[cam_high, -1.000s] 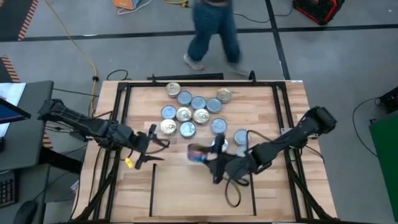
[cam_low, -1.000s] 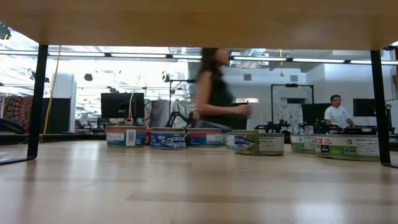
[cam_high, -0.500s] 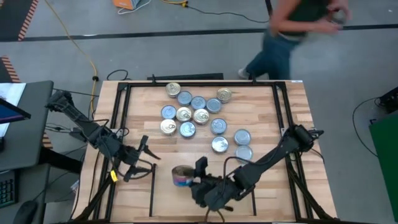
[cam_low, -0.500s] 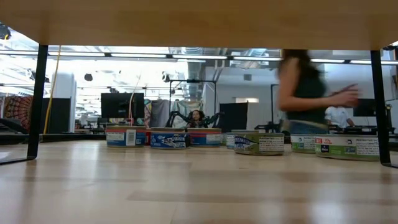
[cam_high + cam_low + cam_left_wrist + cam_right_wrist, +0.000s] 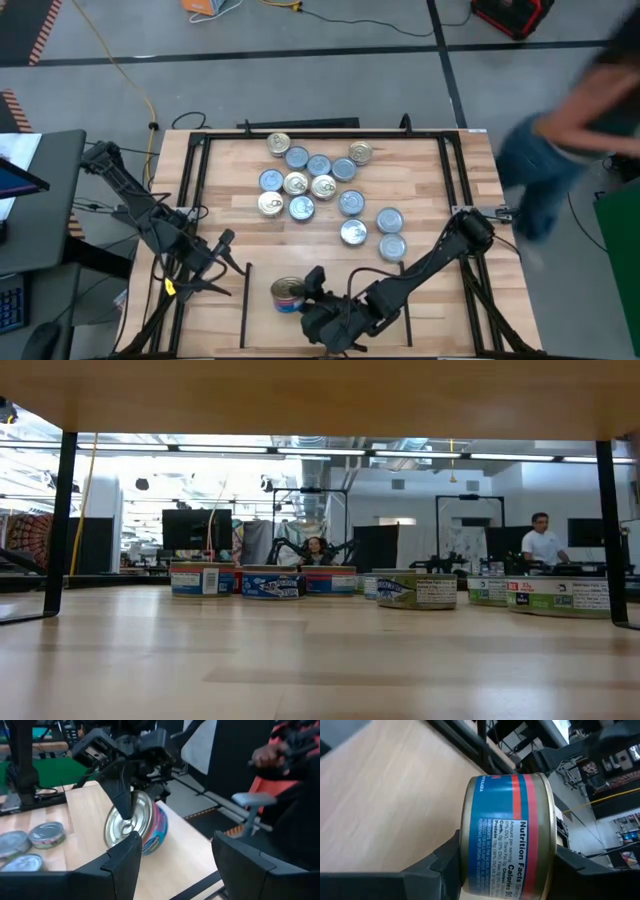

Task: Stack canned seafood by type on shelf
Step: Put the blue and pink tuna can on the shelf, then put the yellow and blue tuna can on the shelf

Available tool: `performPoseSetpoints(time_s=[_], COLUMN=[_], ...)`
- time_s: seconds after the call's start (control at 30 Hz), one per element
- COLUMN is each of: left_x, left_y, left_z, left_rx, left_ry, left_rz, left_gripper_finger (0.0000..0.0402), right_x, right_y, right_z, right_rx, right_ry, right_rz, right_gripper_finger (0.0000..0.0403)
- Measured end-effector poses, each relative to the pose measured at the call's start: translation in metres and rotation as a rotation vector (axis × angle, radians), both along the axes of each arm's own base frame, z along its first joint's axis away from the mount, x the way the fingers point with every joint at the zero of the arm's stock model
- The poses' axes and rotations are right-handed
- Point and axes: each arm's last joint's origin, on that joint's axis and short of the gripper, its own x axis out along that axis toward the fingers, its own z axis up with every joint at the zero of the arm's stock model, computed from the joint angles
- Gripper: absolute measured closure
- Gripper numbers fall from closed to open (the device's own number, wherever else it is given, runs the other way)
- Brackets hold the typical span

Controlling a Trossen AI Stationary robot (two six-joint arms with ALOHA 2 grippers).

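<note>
Light wood shelf (image 5: 330, 300) at the near edge, marked off by thin black lines; loose tins (image 5: 318, 185) clustered farther back. Right gripper (image 5: 300, 300) clamped on a gold-topped can (image 5: 288, 293) over the shelf's left part: lower flat, then release. Left gripper (image 5: 215, 262) idle, parted, at the left

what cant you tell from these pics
- Whether the held can touches the wood: high view, straight down, hides any gap; wrist views show no clear contact.
- Right gripper fingertips: covered by the can.
- Can labels in the low view: too small to read.
- Person at the table's edge: blurred.
</note>
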Motion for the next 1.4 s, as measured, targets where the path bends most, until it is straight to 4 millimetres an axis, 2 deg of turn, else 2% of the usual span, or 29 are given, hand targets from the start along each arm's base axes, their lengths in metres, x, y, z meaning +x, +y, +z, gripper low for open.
performPoseSetpoints(time_s=[0.2, 0.6, 0.77, 0.87, 0.97, 1.13, 1.4], left_x=[-0.004, -0.004, -0.004, -0.004, -0.004, -0.007, -0.009], left_y=[0.003, 0.004, 0.004, 0.004, 0.005, 0.015, 0.054], left_z=[0.003, -0.003, -0.004, -0.004, -0.006, -0.005, 0.004], left_rx=[-0.046, -0.023, -0.013, -0.002, 0.026, 0.114, 0.136], left_ry=[0.001, 0.059, 0.063, 0.065, 0.064, 0.029, -0.046], left_rz=[0.017, 0.033, 0.033, 0.032, 0.068, 0.199, 0.368], left_gripper_finger=[0.017, 0.017, 0.017, 0.017, 0.017, 0.0171, 0.0193], right_x=[-0.001, 0.005, 0.005, 0.002, -0.007, -0.022, -0.033], right_y=[0.0, 0.006, 0.009, 0.004, -0.014, -0.06, -0.138], right_z=[-0.004, 0.008, 0.011, 0.019, 0.041, 0.072, 0.073], right_rx=[-0.015, 0.17, 0.203, 0.232, 0.295, 0.376, 0.374], right_ry=[0.022, -0.04, -0.075, -0.089, -0.101, -0.06, 0.086], right_rz=[-0.01, 0.063, 0.07, 0.03, -0.055, -0.213, -0.503], right_gripper_finger=[0.016, 0.0054, 0.0045, 0.0051, 0.0065, 0.0086, 0.0092])
